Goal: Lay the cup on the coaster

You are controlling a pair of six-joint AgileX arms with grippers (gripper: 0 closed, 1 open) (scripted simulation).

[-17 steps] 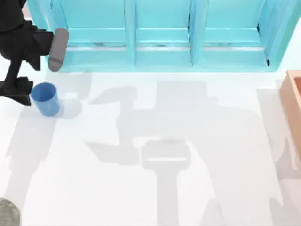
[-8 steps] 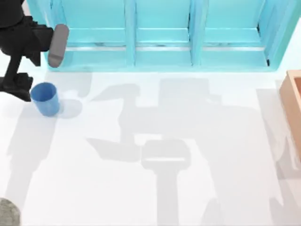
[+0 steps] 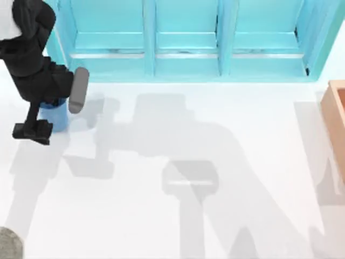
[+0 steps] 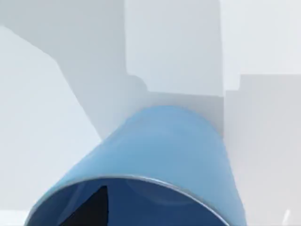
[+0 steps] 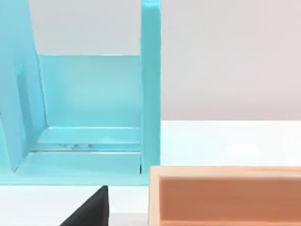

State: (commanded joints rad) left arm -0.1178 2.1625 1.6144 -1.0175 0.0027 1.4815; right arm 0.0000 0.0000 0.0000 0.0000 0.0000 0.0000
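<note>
One arm is at work, the left one, reaching in from the top view's upper left corner. The left gripper [image 3: 47,116] hangs right over the cup [image 3: 55,114], at about ten o'clock on the white table [image 3: 178,216]. One dark finger [image 3: 32,131] juts out just past the cup toward seven o'clock, and a grey rounded part of the arm sits at the cup's two o'clock side. How wide the fingers are spread, and whether they touch the cup, I cannot tell, since the arm's body covers most of it from above. In the left wrist view the cup [image 4: 174,155] looms close below the camera, blue, with its open rim and dark inside facing the lens and a dark finger tip [image 4: 91,209] seen across the mouth.

The coaster [image 3: 9,245] lies well apart from the cup, at the table's seven o'clock corner, a grey speckled disc cut by the frame edge, with bare table between the two.

Along the twelve o'clock edge stands a turquoise rack [image 3: 186,40] of upright dividers, just behind the cup and arm. At three o'clock an orange wooden box [image 3: 335,118] sits at the table's right edge. The right wrist view looks across that box [image 5: 225,195] to the rack [image 5: 94,108], with a dark gripper tip [image 5: 89,212] low in front; its opening cannot be told.
</note>
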